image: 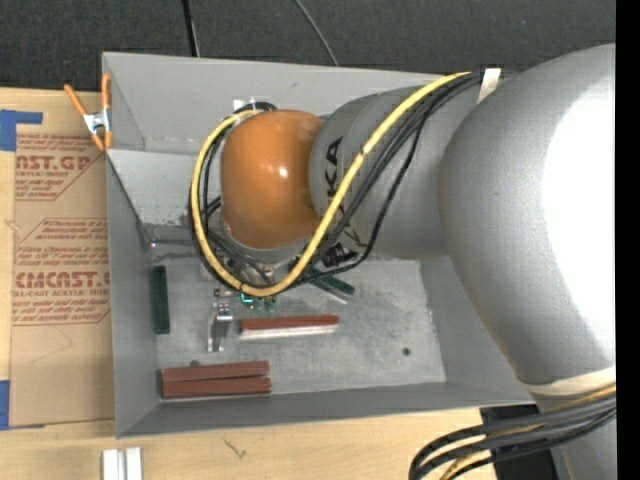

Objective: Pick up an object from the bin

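A slim reddish-brown bar [292, 324] with a pale silvery lower edge lies flat near the middle of the bin's floor, its long side running left to right. The gripper [219, 329] comes down just at the bar's left end, its metal tip close to or touching that end; which of the two cannot be told, nor whether the gripper is spread or closed. Above it the wrist points steeply down under a rounded orange cover [265, 183], looped by yellow and black cables [203, 230], and the thick grey arm [520, 218] reaches in from the right, hiding much of the grey metal bin [395, 343]. A broader reddish-brown block [215, 379] lies by the front wall, and a dark green strip [159, 300] by the left wall.
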You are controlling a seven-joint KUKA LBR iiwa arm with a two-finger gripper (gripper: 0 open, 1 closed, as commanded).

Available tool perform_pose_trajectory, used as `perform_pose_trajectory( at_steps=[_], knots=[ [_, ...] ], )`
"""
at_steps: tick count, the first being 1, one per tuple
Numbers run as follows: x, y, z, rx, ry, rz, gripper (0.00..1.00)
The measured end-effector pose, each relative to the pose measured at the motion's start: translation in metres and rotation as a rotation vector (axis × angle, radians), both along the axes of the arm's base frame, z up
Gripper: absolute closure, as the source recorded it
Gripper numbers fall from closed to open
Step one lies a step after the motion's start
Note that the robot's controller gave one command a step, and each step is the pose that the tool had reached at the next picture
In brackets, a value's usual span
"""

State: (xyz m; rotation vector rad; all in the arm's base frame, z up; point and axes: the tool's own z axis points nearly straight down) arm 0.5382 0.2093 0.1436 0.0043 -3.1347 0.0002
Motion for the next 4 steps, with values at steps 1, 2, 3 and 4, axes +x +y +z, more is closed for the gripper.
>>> perform_pose_trajectory(
  at_steps=[1,2,3,4],
  knots=[
    [0.002,-0.001,0.004,0.001,-0.007,-0.002,0.00],
    [0.012,-0.039,-0.015,0.004,-0.010,0.036,0.00],
    [0.017,-0.071,-0.031,-0.001,-0.007,0.174,0.00],
    [0.008,-0.090,-0.066,0.006,-0.029,0.412,1.00]
  ],
)
